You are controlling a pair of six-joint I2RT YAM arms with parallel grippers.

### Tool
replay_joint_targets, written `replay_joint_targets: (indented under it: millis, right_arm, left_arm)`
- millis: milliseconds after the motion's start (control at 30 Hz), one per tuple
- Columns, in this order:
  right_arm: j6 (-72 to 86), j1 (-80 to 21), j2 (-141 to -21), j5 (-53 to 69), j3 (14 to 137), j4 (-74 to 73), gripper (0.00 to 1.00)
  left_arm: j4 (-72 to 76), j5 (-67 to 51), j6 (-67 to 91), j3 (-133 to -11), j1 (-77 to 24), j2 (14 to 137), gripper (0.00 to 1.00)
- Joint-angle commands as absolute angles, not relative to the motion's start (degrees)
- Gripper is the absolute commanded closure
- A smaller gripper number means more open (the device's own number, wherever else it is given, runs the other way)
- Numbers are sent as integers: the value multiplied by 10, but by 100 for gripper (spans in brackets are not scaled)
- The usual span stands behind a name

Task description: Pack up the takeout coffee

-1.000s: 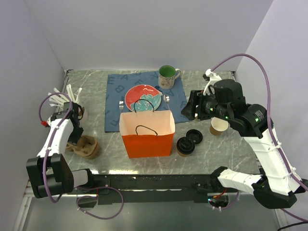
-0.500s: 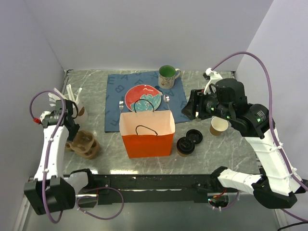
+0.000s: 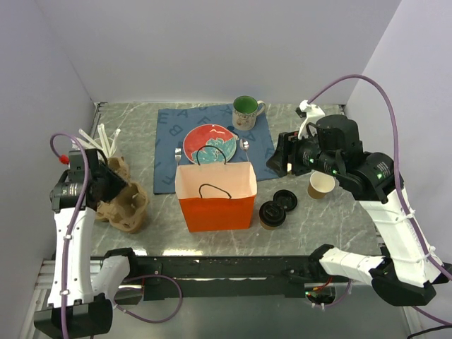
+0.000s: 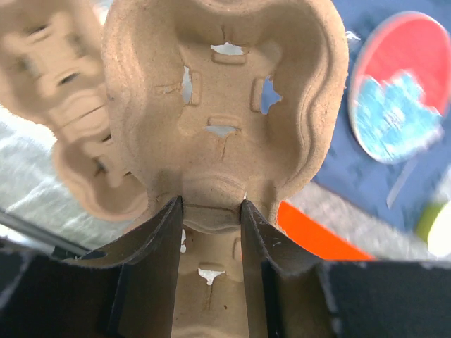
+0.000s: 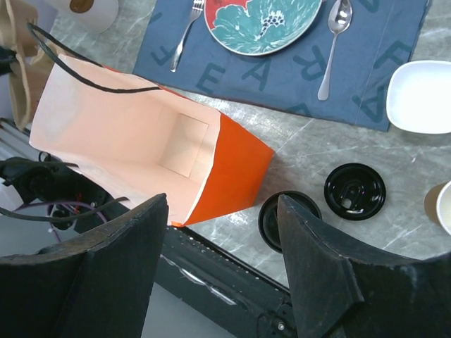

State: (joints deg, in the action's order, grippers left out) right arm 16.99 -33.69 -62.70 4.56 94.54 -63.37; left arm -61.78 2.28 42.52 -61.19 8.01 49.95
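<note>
The takeout coffee (image 3: pixel 272 215), a small brown cup with a black lid, stands on the table just right of the orange paper bag (image 3: pixel 215 199). In the right wrist view the takeout coffee (image 5: pixel 272 222) is partly behind one finger. My right gripper (image 5: pixel 222 202) hovers open and empty above the bag (image 5: pixel 134 151) and the cup. At the left, my left gripper (image 3: pixel 106 185) is shut on the middle of a brown cardboard cup carrier (image 3: pixel 126 206). In the left wrist view the carrier (image 4: pixel 225 91) fills the frame, its middle pinched by the left gripper (image 4: pixel 209 211).
A loose black lid (image 3: pixel 285 200) and a lidless tan cup (image 3: pixel 321 185) sit right of the coffee. Behind the bag lie a blue mat (image 3: pixel 167 152) with a red plate (image 3: pixel 210 141), cutlery and a green mug (image 3: pixel 246 111). White straws (image 3: pixel 95 140) stand at far left.
My left arm has swung up, tilting the cup carrier with it. The right arm, the bag and the coffee have stayed put.
</note>
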Motion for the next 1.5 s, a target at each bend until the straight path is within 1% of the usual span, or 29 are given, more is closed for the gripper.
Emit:
replay_joint_targets:
  millis: [0,200,300,333,400,467,533,633,733,800,867,900,967,1100,1133,1233,1367,1467]
  right_arm:
    - [149,-333,-606,42,954,-605,28]
    - [142,-334,-614,67,970,-603,23]
    - [159,-334,-628,70,1005,-606,22]
    - [167,-333,-631,69,1019,-608,22]
    - [185,-334,-640,72,1027,-618,22]
    - [202,-333,-642,75,1023,-625,22]
    - [207,-334,-640,80,1005,-622,22]
    - [207,-333,-635,90,988,-614,22]
    - [221,-334,-648,95,999,-627,22]
    - [235,-334,-664,93,1006,-635,23]
    - [257,-334,-667,99,995,-625,23]
    - [262,-335,-668,99,984,-622,23]
    - [276,-334,-676,96,975,-621,24]
    - [279,-334,-685,91,956,-606,24]
    - [276,-334,-686,90,955,-603,24]
    - [274,-335,-695,93,951,-590,24]
    - [287,-334,-708,102,954,-592,24]
    - [298,-335,-705,105,930,-577,25]
  left_arm:
    - [-557,-75,344,-687,75,479,71]
    - [-506,-134,272,-763,62,481,72]
    - [-454,-181,246,-763,55,473,69]
    - [-412,-207,239,-760,50,466,69]
    - [-365,-295,203,-755,47,462,73]
    - [-300,-379,165,-753,41,459,69]
    - [-259,-424,129,-757,41,461,67]
    - [-251,-506,85,-779,37,481,69]
    - [-263,-553,51,-811,13,501,72]
    - [-272,-571,41,-835,3,509,71]
    - [-269,-579,33,-847,-23,517,71]
    - [-259,-578,33,-846,-34,517,70]
    - [-258,-561,24,-844,-73,519,69]
    - [-314,-520,-36,-869,-144,540,73]
    - [-345,-512,-64,-876,-178,553,73]
    - [-385,-472,-105,-894,-238,570,71]
    - [-425,-438,-147,-911,-282,597,71]
    - [-454,-425,-175,-925,-309,618,71]
